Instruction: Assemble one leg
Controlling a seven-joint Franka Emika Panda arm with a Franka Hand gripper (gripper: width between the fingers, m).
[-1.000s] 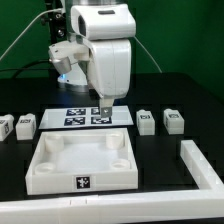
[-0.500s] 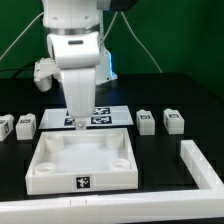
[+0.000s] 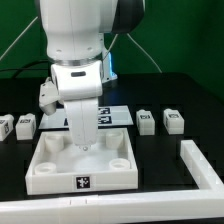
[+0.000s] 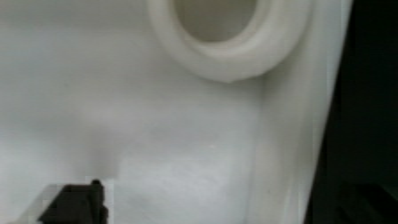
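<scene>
Several legs, small white blocks with tags, lie on the black table: two at the exterior view's left (image 3: 26, 123) and two at its right (image 3: 146, 120). My gripper (image 3: 83, 146) hangs low over the large white tray-like piece (image 3: 60, 178), near the middle of its far wall, and holds nothing. In the wrist view one dark fingertip (image 4: 71, 205) shows over the tray's white floor (image 4: 160, 130), close to a round socket (image 4: 222, 40). The gripper (image 4: 199, 205) looks open; its other finger blends into the dark table strip.
The marker board (image 3: 112, 116) lies behind the tray, partly hidden by my arm. A long white rail (image 3: 203, 172) lies at the exterior view's right.
My arm has moved from above the marker board toward the exterior view's left and down toward the middle of the tray's far wall. The legs and tray have not moved.
</scene>
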